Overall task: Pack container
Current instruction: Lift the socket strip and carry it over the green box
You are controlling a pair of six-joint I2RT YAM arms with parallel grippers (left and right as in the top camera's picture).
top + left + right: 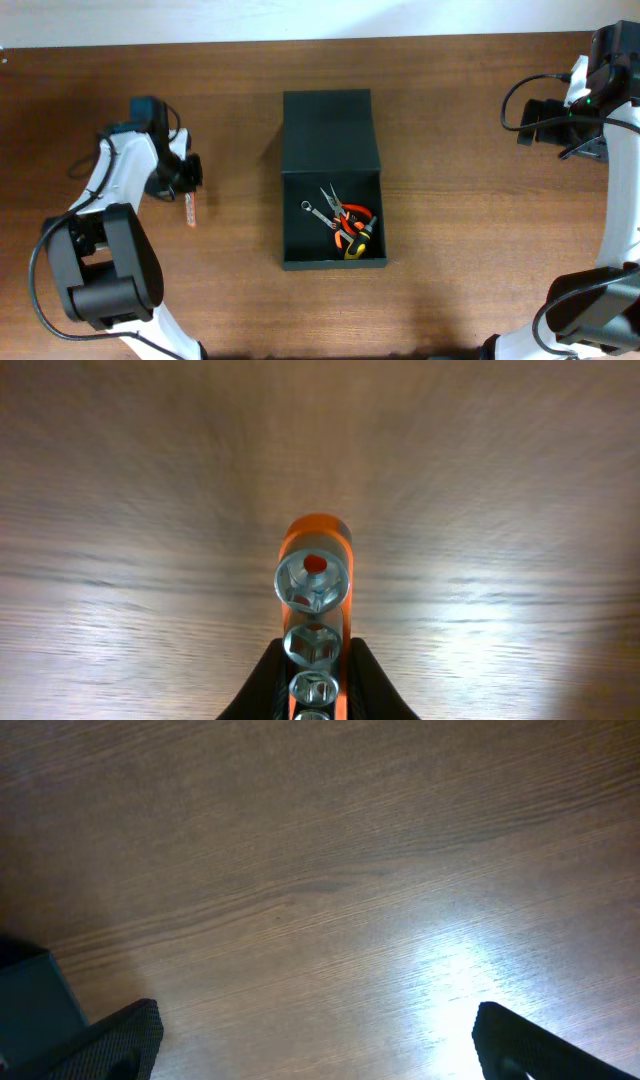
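while left hand (315, 698) grips socket rail (314, 585), container (300, 245) open

You see streaky blur across the worktop (150, 480) beyond the left fingers (256, 692). White glare shines between the right fingers (110, 1040).

The container (330, 125) is matte dark green-black on a brown wood-grain table (460, 250). Toward its five o'clock corner lie orange-and-black pliers (352, 220), a silver wrench (312, 211) and a yellow-and-black screwdriver (362, 240). At the table's nine o'clock, an orange socket rail (314, 535) carries silver sockets (313, 582).
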